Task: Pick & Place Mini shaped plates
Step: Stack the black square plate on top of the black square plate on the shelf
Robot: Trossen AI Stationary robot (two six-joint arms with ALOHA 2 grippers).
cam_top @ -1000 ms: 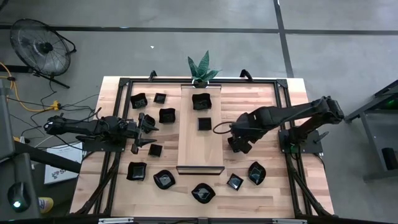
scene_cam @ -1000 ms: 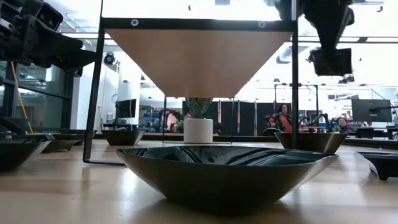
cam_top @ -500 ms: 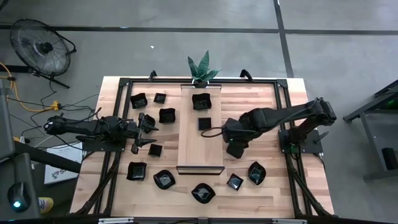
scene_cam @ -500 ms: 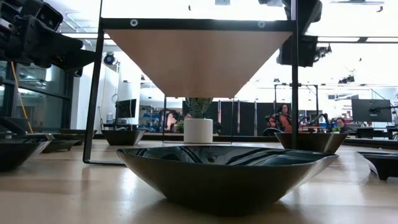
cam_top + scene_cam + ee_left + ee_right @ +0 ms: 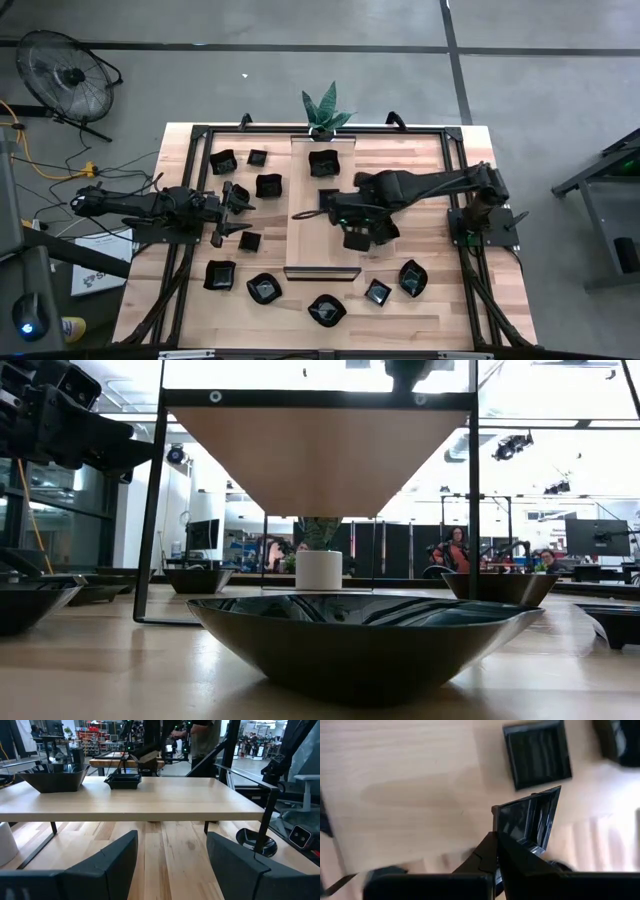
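Observation:
Several small glossy black plates lie flat on the table (image 5: 400,160). They sit left of the long pale board (image 5: 322,235) and along the near edge, such as one wavy plate (image 5: 327,310). Two plates rest on the board: a wavy one (image 5: 324,162) and a square one (image 5: 329,198), also in the right wrist view (image 5: 537,752). My right gripper (image 5: 347,214) hangs over the board's right edge, shut on a small square plate (image 5: 527,822). My left gripper (image 5: 240,211) waits open left of the board, level, touching nothing (image 5: 170,865). My right gripper pinches the square plate by its rim (image 5: 517,842) between the two fingers (image 5: 492,852), coming from above and pointing down. The plate is lifted clear above the board. It stands tilted on edge with its hollow side toward the wrist camera.
The board stands raised on a black frame (image 5: 200,135), its underside showing in the low view (image 5: 315,460). A potted plant (image 5: 325,110) stands at the far edge. A large wavy plate (image 5: 365,635) fills the low view. People sit in the room beyond.
My right gripper has travelled toward the table's left, from beside the board's right edge to over that edge, carrying the plate. It still shows at the top edge of the low view. The plates on the table and board have stayed put.

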